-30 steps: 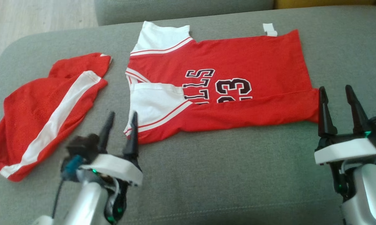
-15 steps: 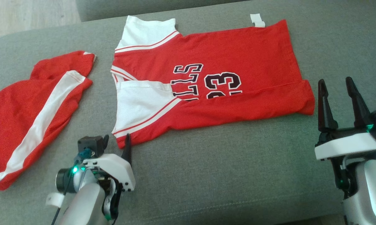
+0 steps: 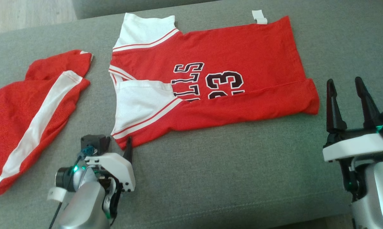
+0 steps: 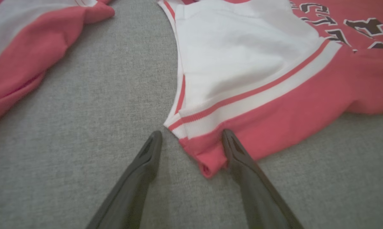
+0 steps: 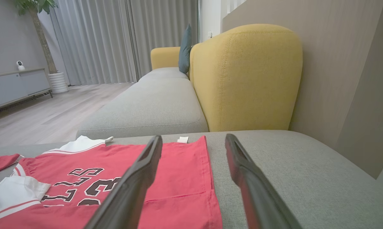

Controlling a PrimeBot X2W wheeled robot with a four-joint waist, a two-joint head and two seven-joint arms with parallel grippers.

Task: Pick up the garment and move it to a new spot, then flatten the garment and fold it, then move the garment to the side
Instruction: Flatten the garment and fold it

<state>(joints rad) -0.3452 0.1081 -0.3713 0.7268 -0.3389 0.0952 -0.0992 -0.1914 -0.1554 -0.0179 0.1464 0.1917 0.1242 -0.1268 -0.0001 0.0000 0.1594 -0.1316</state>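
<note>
Shorts (image 3: pixel 35 117): red mesh-like cloth with a broad white stripe, rumpled, at the far left of the couch, apart from the jersey.
Left gripper (image 4: pixel 191 133): low over the seat at the jersey's near left corner, fingers spread wide. The red hem corner lies between them against the right finger; nothing is pinched.
Jersey (image 3: pixel 226 79): middle of the seat, lying flat and sideways. It is smooth red knit with white shoulder panels edged in red and white stripes. Its near long edge is folded over onto the front.
Writing: black letters outlined in white, "LLS" and the number "23", sideways from the head view. The folded edge covers their lower part.
Tag (image 3: pixel 259 17): small white tab at the jersey's far edge; no print can be read.
Right gripper (image 3: pixel 344 80): just beyond the jersey's right end, fingers wide apart, holding nothing.
Couch (image 3: pixel 210 178): grey woven fabric, rounded corners, one seam near the front.
Room: rounded yellow backrest (image 5: pixel 245 76), teal cushion (image 5: pixel 185 49), grey curtains (image 5: pixel 93 38), pale wood floor (image 5: pixel 45 117).
</note>
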